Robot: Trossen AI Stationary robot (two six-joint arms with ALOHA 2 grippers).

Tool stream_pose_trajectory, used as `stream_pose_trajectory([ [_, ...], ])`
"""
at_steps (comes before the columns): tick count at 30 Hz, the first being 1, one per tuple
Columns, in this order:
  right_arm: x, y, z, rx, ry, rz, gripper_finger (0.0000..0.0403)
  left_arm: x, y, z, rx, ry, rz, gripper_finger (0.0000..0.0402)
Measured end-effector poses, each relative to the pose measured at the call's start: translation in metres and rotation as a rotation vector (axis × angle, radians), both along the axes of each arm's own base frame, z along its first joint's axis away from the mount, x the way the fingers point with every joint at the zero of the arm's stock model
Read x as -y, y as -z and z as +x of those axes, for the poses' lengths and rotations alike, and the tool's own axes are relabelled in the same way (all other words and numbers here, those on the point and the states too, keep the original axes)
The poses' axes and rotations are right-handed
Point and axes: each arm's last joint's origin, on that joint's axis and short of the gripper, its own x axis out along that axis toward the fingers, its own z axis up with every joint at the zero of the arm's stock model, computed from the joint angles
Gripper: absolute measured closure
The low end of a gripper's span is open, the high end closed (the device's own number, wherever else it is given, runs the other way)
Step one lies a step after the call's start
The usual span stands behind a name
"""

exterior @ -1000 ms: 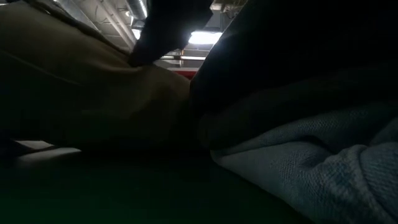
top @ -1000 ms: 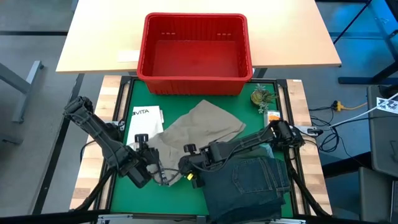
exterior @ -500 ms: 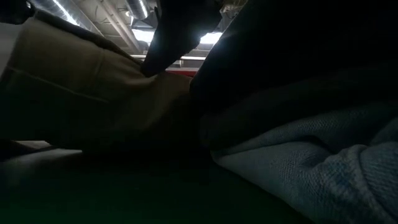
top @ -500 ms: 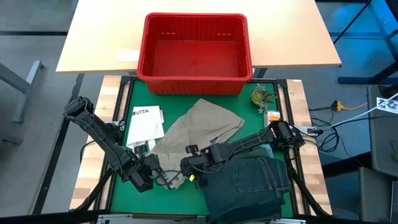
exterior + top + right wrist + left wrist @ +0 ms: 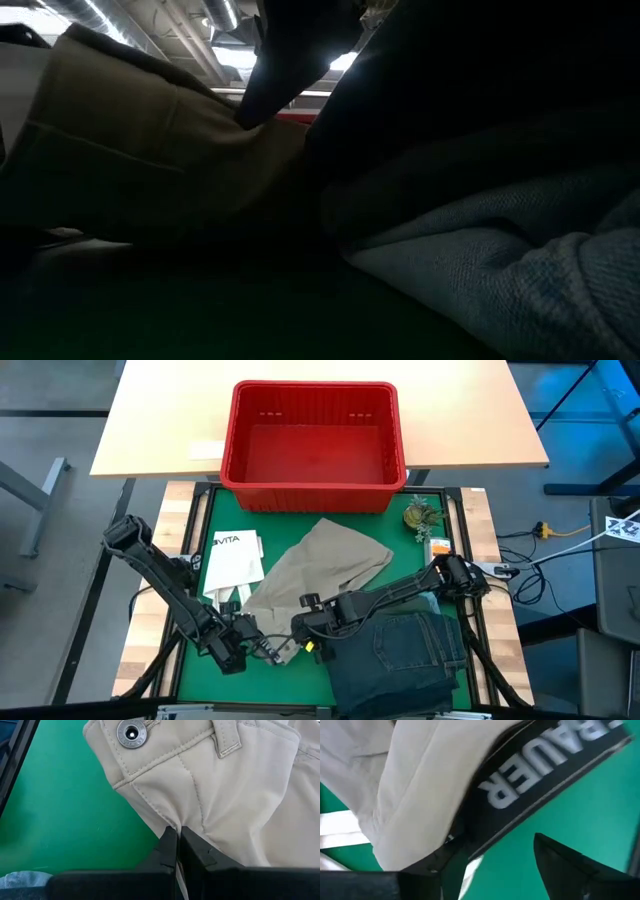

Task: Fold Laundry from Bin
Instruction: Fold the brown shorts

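Folded jeans (image 5: 400,652) at near right of green mat (image 5: 200,678). Left gripper (image 5: 243,641) near-left, fingers spread wide, holding nothing, just beside khaki trousers (image 5: 320,565). Right gripper (image 5: 177,841) pinched tight on trousers' fly below metal button (image 5: 131,732). Trousers spread mid-mat. Red bin (image 5: 314,446) farthest, on tan table (image 5: 150,430).

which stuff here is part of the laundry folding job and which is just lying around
Part of the job:
- khaki pants, pinched by the shut right gripper
- folded jeans
- red bin
- left gripper, open beside the pants

Just lying about:
- white bag partly under the pants
- small plant
- orange-and-white item
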Motion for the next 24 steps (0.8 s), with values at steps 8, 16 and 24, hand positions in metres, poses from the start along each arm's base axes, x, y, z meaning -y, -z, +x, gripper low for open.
stream_pose_trajectory([
  [8,0.000,0.000,0.000,0.000,0.000,0.000,0.0391,-0.010,0.027,-0.010,-0.010,0.024,0.078,0.0169],
  [16,0.000,0.000,0.000,0.000,0.000,0.000,0.0391,-0.018,0.039,-0.013,0.039,0.001,0.187,0.0192],
  [24,0.000,0.000,0.001,0.008,0.000,0.001,0.0391,-0.019,0.028,-0.014,-0.054,0.008,0.179,0.0377],
])
